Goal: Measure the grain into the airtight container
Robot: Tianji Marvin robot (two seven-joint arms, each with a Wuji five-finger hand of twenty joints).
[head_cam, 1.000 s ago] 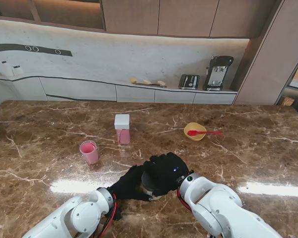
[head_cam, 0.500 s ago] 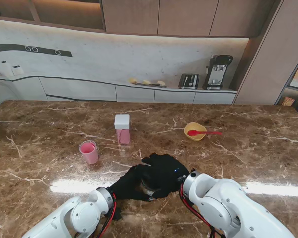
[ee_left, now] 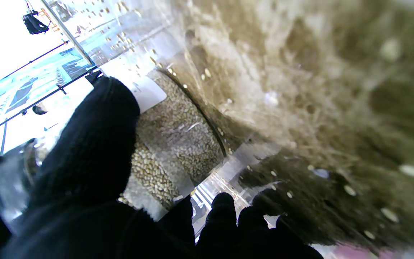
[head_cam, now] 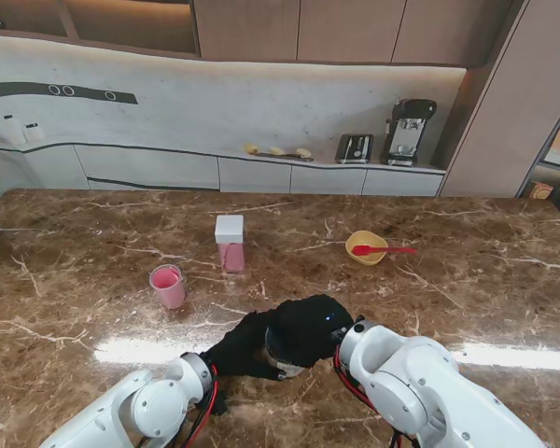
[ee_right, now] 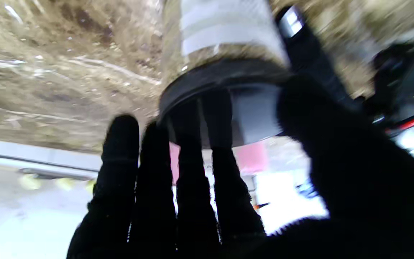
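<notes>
A clear grain jar point(ee_left: 178, 133) with a white label stands near the table's front middle, mostly hidden between my two black-gloved hands. My left hand point(head_cam: 241, 347) wraps its body, with the thumb point(ee_left: 95, 136) on one side and the fingertips on the other. My right hand point(head_cam: 310, 322) lies over the jar's black lid point(ee_right: 221, 81), fingers point(ee_right: 192, 172) draped across it and thumb against its rim. The airtight container point(head_cam: 230, 242), white-lidded with pink inside, stands farther from me. A pink cup point(head_cam: 167, 286) is to its left.
A yellow bowl point(head_cam: 367, 246) with a red spoon point(head_cam: 387, 250) sits far right of the container. The brown marble table point(head_cam: 467, 280) stretches wide on both sides. A counter with a toaster point(head_cam: 355, 149) and coffee machine point(head_cam: 406, 134) runs along the back wall.
My right hand's fingers have drawn in and closed down over the lid, and the right forearm has rolled slightly. The left hand and the jar have stayed in place.
</notes>
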